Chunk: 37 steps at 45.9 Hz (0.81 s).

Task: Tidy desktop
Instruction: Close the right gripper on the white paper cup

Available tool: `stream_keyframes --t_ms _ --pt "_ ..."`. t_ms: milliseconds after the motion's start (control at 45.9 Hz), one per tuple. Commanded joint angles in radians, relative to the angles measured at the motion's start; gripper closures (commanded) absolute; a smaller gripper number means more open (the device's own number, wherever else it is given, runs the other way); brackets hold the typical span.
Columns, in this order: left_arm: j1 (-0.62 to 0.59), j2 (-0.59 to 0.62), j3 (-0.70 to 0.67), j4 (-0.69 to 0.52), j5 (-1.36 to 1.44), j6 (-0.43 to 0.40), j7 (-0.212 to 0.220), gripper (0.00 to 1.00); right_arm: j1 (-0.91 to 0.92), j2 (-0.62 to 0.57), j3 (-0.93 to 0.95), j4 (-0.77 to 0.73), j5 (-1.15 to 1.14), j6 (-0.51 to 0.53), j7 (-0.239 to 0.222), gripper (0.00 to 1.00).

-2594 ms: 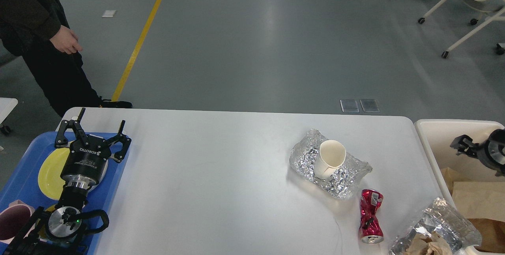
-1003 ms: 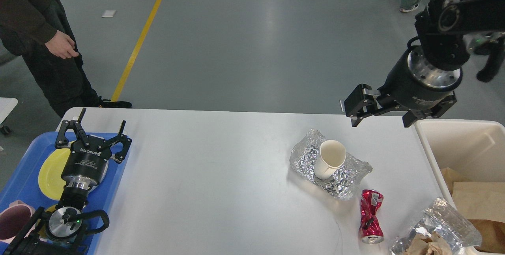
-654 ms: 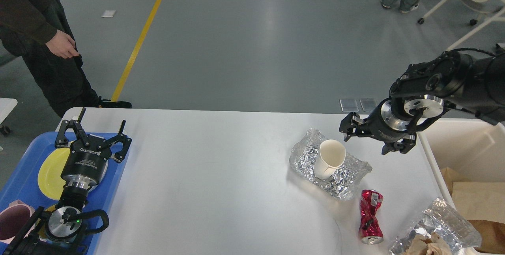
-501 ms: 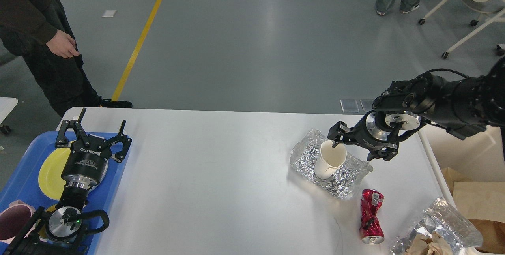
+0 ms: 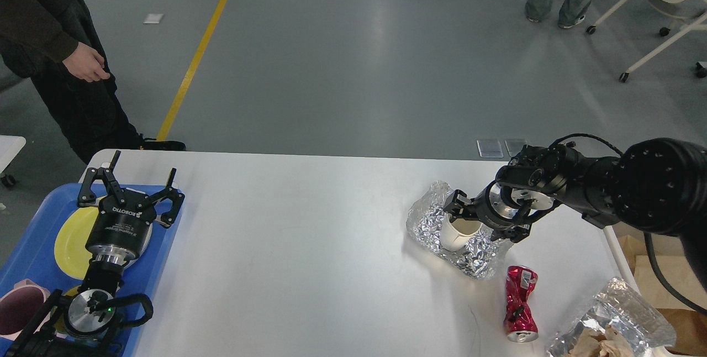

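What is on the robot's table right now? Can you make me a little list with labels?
table: white desktop
cup: paper cup on crumpled foil
can: crushed red can, lying flat
right gripper: open, at the cup's rim
left gripper: open, above the blue tray
plate: yellow plate in tray

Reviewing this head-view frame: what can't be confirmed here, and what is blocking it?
- Head view: whether the right gripper is touching the paper cup; its body covers the cup's rim, fingers indistinct.
- Crumpled foil under the cup: its right part is hidden by the gripper.
- Pink cup on the blue tray: cut off by the left edge.
- Bin contents at lower right: cut off by the frame, hidden by the right arm.
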Motion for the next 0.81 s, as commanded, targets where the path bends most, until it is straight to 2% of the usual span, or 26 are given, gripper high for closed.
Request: stream_keyframes --t_ms 0,44,109,131,654,785 --pt "0.000 0.000 0.000 -0.001 0.000 -0.002 0.000 0.04 -0.006 -0.004 0.007 0.000 -0.001 -0.022 0.000 0.75" --pt "0.000 0.000 0.000 -0.001 0.000 0.000 0.000 0.04 -0.007 -0.001 0.007 0.005 0.001 -0.048 0.000 0.82" --pt "0.000 0.001 0.000 -0.001 0.000 0.000 0.000 0.04 -0.013 0.003 0.005 0.008 0.001 -0.071 0.000 0.98" --pt "0.000 0.001 0.000 -0.001 0.000 0.000 0.000 0.04 -0.015 0.003 0.005 0.008 0.001 -0.077 -0.001 1.00" --pt "0.000 0.000 0.000 -0.001 0.000 0.000 0.000 0.04 0.011 -0.008 0.017 0.069 -0.001 -0.085 -0.009 1.00" --pt "0.000 0.000 0.000 0.001 0.000 0.000 0.000 0.04 0.097 -0.056 0.014 0.165 -0.001 -0.071 -0.017 1.00"
